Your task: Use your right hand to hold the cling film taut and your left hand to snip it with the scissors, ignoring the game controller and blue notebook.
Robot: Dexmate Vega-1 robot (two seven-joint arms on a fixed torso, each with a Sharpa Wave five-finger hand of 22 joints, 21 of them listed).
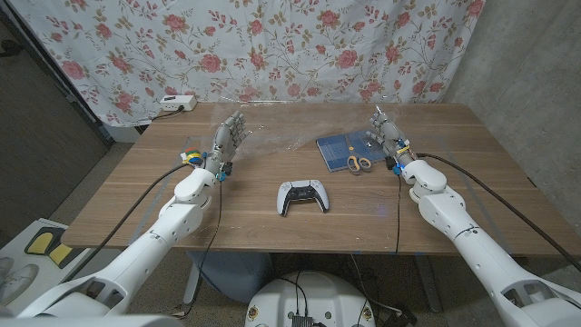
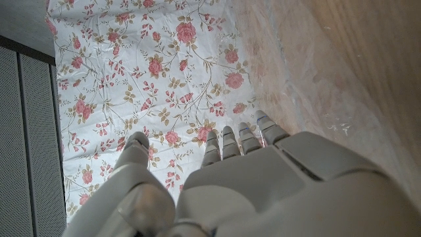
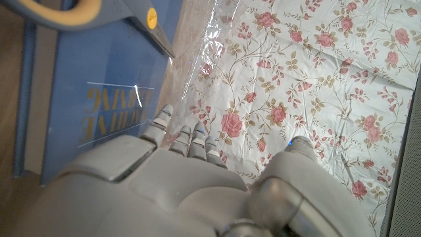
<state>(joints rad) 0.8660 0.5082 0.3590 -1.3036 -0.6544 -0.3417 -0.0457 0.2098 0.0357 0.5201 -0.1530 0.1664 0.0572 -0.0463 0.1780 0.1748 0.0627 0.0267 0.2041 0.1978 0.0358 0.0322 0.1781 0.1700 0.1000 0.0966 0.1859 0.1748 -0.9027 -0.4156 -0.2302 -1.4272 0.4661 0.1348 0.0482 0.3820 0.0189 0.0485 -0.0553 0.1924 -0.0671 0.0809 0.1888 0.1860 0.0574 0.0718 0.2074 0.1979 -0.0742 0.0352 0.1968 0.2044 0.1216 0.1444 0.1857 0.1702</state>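
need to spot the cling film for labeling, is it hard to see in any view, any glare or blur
Head view: the cling film is nearly invisible, only faint glints on the table. Left wrist view: it reads as a hazy, crinkled sheen over the wood, sharp enough. Right wrist view: wrinkle highlights beside the blue notebook, whose cover carries a small glare streak.
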